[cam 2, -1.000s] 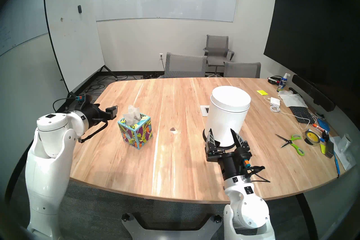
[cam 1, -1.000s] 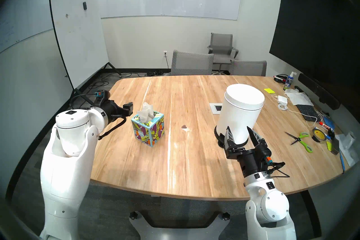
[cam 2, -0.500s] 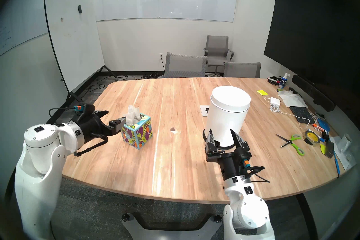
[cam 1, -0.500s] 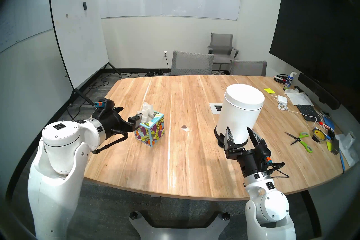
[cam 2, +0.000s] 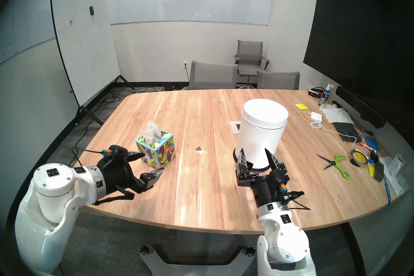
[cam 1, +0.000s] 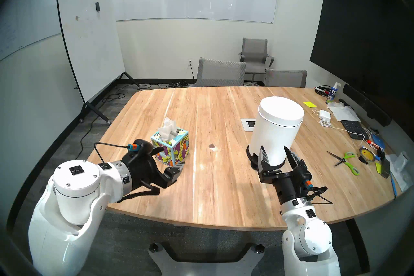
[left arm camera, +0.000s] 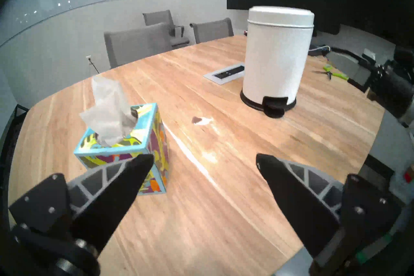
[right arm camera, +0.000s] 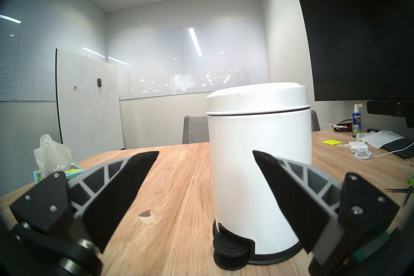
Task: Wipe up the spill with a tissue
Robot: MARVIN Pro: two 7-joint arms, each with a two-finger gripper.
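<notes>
Tissue [cam 1: 168, 131] is what I need first, and it stands up in a crumpled white plume out of the slot in the top of the leaf-printed tissue box [cam 1: 171, 150], which sits on the wooden bench [cam 1: 215, 190] toward my left side. My left pincer [cam 1: 171, 155] hovers just beside the near face of that box, lower than the plume, its two fingers spread wide with nothing between them; my right pincer [cam 1: 276, 152] is likewise wide open and empty, held in front of the white pedal bin [cam 1: 276, 130] without touching it, as far as I can judge. I expect the sheet to be very light, limp and easy to tear, so I would take it high on the plume, across the bunched folds where several layers lie together, and not at a single thin edge. The pull should go straight up from the slot; the box looks light too and may lift or tip along with the sheet if I drag sideways. Once free, the paper will droop and fold over my fingers, which suits wiping. The spill [cam 1: 211, 146] is a small dark brown blotch with a pale wet rim, lying on bare bench between the box and the bin, well apart from both. It looks thin enough that one pass with the wadded sheet pressed flat should soak it up.
</notes>
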